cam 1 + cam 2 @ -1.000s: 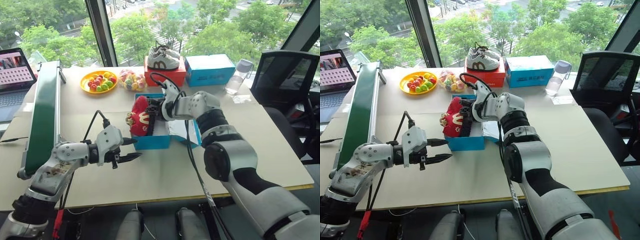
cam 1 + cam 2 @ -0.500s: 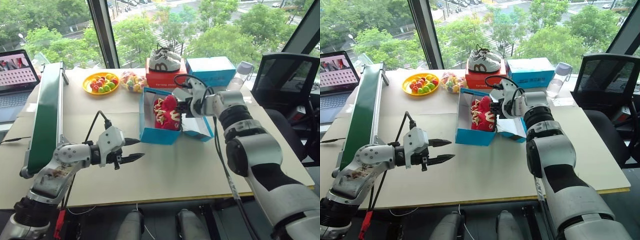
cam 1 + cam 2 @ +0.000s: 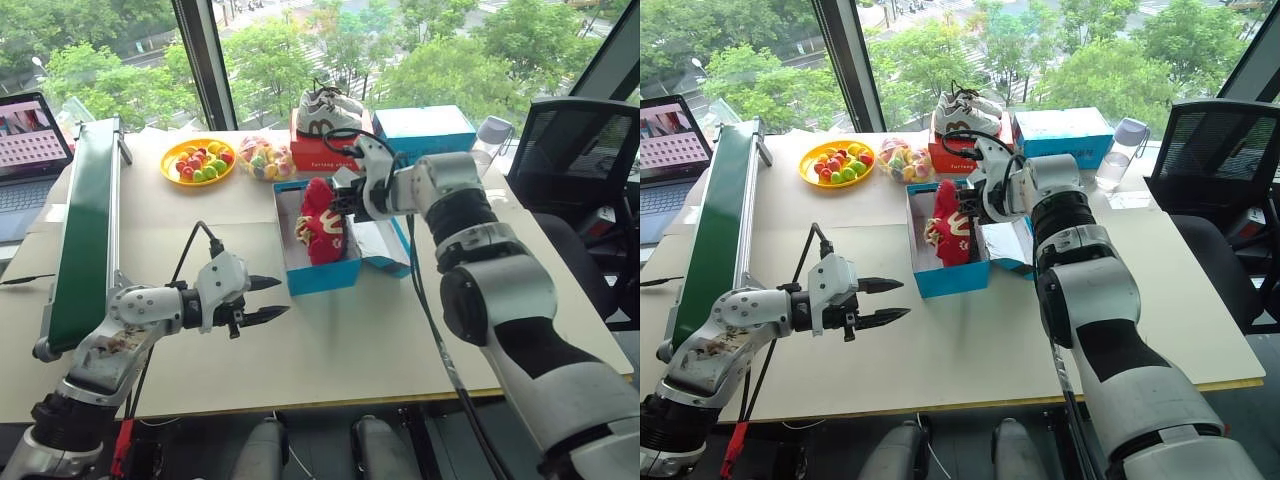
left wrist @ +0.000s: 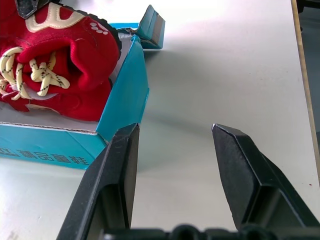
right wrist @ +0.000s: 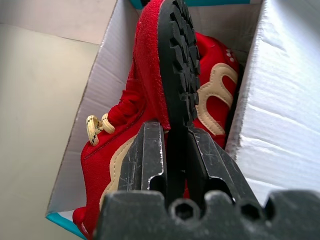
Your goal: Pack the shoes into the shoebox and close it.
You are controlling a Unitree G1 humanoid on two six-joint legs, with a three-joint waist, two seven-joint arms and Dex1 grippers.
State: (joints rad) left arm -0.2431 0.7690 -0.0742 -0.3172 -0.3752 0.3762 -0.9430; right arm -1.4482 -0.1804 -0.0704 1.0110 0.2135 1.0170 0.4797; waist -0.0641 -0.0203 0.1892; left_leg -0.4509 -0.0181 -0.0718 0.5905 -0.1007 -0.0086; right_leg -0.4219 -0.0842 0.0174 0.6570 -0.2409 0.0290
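The blue shoebox (image 3: pixel 325 278) stands open in the middle of the table, its lid (image 3: pixel 385 248) folded out to the right. Both red shoes (image 3: pixel 318 228) are in it. My right gripper (image 3: pixel 340 200) reaches in from the right and is shut on the sole edge of one shoe (image 5: pixel 175 65), which stands on its side above the other shoe (image 5: pixel 216 95). My left gripper (image 3: pixel 272 300) hovers open over bare table in front of the box's left corner, with nothing between its fingers (image 4: pixel 120 170).
Behind the shoebox sit a red box (image 3: pixel 325 150) with white sneakers (image 3: pixel 325 108) on top and another blue box (image 3: pixel 425 130). A yellow fruit plate (image 3: pixel 197 162), a candy bag (image 3: pixel 262 158), a green conveyor (image 3: pixel 85 235), a laptop (image 3: pixel 30 135) and a bottle (image 3: pixel 488 140) are also there.
My right gripper has carried the shoe from over the box's left edge rightward and up and rolled it; the shoebox has shifted with it. The left gripper has stayed put.
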